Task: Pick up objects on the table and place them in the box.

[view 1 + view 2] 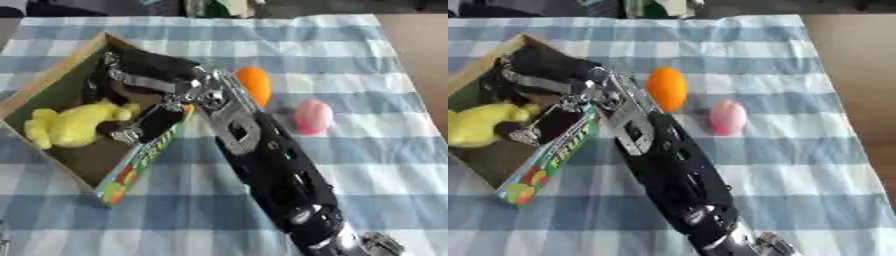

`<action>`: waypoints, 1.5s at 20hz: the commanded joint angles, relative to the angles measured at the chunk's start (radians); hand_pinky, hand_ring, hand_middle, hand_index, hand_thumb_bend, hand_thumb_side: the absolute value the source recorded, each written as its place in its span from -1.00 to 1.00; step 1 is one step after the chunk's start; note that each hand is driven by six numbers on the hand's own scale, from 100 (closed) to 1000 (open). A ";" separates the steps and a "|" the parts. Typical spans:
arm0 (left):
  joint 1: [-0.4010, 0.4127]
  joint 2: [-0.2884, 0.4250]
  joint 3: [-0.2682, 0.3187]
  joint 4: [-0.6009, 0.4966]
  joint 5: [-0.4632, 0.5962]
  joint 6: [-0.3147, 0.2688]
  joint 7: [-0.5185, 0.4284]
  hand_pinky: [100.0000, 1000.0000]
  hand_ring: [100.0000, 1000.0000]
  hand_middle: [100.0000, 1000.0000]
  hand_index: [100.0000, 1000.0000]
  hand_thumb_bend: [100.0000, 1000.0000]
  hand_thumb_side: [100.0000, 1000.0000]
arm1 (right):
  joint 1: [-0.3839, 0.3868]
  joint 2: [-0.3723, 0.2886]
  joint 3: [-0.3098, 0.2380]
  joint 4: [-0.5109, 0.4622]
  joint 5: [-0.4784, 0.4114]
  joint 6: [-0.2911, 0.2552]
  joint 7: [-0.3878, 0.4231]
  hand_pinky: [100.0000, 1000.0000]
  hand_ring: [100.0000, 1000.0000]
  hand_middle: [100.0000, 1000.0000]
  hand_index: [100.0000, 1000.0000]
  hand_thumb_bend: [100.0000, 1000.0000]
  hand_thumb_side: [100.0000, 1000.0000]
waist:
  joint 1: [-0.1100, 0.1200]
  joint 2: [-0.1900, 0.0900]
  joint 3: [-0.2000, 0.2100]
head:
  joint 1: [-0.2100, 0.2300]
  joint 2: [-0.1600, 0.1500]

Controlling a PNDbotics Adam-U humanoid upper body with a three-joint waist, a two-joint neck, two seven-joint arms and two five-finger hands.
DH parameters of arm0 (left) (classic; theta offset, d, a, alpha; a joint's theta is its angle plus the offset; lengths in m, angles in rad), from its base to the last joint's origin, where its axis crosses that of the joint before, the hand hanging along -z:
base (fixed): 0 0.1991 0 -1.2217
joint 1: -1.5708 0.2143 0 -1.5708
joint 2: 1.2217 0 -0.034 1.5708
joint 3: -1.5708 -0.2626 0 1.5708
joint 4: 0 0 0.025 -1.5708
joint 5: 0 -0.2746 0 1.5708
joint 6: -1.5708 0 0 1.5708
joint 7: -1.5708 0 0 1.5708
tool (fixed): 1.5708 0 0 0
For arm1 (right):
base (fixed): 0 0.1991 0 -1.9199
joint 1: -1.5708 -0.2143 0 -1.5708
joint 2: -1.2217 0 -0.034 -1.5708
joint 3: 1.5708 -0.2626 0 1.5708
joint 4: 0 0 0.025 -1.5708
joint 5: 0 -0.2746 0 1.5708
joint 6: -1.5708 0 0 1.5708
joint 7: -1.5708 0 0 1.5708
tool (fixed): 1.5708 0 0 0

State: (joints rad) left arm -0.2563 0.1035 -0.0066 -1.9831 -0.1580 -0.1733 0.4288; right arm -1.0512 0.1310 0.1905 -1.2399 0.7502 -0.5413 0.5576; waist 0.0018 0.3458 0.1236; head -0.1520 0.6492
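Box [54, 75]: open cardboard box with printed side, at 9 o'clock on the checked tablecloth [350, 60].
Contents: yellow soft toy [74, 125].
Right hand [144, 82]: reaching from 5 o'clock, inside the box over its right wall; whether its fingers are apart or clamped on anything cannot be told.
Orange object [667, 89]: on the cloth at 12 o'clock, just beside the forearm.
Pink object [728, 117]: at 2 o'clock, near the orange one.
Left hand: not seen.
Risk: judged, the withdrawing forearm could drag the box wall or roll the orange object away.
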 commanded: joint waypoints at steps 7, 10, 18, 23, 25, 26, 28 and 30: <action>-0.017 0.001 -0.010 -0.017 0.010 -0.001 -0.014 -0.12 0.21 0.12 0.46 -1.00 0.42 | -0.098 0.025 -0.043 0.146 0.139 -0.003 -0.010 0.41 0.24 -0.62 -0.35 -1.00 -0.92 | -0.005 -0.006 0.023 | -0.007 0.002; -0.019 0.000 -0.011 -0.017 0.011 -0.001 -0.016 -0.12 0.21 0.12 0.45 -1.00 0.42 | -0.103 0.028 -0.056 0.167 0.192 -0.008 -0.033 0.39 0.23 -0.62 -0.35 -1.00 -0.92 | -0.005 -0.001 0.026 | -0.009 0.000; -0.019 -0.002 -0.011 -0.017 0.013 0.000 -0.018 -0.12 0.22 0.12 0.45 -1.00 0.42 | -0.097 0.059 -0.114 0.244 0.532 -0.023 -0.258 0.37 0.23 -0.60 -0.34 -1.00 -0.92 | -0.003 0.004 0.027 | -0.009 -0.008; -0.018 -0.004 -0.013 -0.017 0.014 0.001 -0.021 -0.11 0.22 0.12 0.45 -1.00 0.42 | -0.099 0.065 -0.114 0.278 0.604 -0.054 -0.283 0.40 0.33 -0.32 -0.02 -1.00 -0.99 | -0.002 0.003 0.027 | -0.010 -0.012; -0.018 -0.005 -0.013 -0.017 0.014 0.001 -0.022 -0.11 0.22 0.12 0.45 -1.00 0.42 | -0.098 0.069 -0.115 0.284 0.618 -0.080 -0.265 0.47 0.49 0.10 0.37 -1.00 -0.49 | -0.001 0.003 0.027 | -0.012 -0.013; -0.018 -0.005 -0.013 -0.017 0.015 0.001 -0.022 -0.11 0.22 0.12 0.45 -1.00 0.42 | -0.098 0.070 -0.116 0.284 0.621 -0.092 -0.257 0.47 0.49 0.10 0.37 -1.00 -0.49 | -0.001 0.003 0.027 | -0.012 -0.014; -0.018 -0.005 -0.014 -0.017 0.015 0.001 -0.024 -0.11 0.22 0.12 0.45 -1.00 0.42 | -0.099 0.072 -0.115 0.284 0.626 -0.115 -0.237 0.56 0.65 0.43 0.59 -1.00 -0.13 | -0.001 0.003 0.027 | -0.013 -0.015; -0.018 -0.005 -0.014 -0.017 0.016 0.001 -0.025 -0.11 0.22 0.12 0.45 -1.00 0.42 | -0.101 0.073 -0.118 0.280 0.627 -0.134 -0.218 0.66 0.81 0.67 0.76 -0.84 0.28 | -0.001 0.002 0.027 | -0.014 -0.015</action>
State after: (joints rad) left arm -0.2657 0.0957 -0.0190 -1.9831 -0.1455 -0.1711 0.4088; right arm -1.1298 0.1913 0.0759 -0.9500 1.3693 -0.6608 0.3311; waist -0.0072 0.3672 0.1490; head -0.1616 0.6483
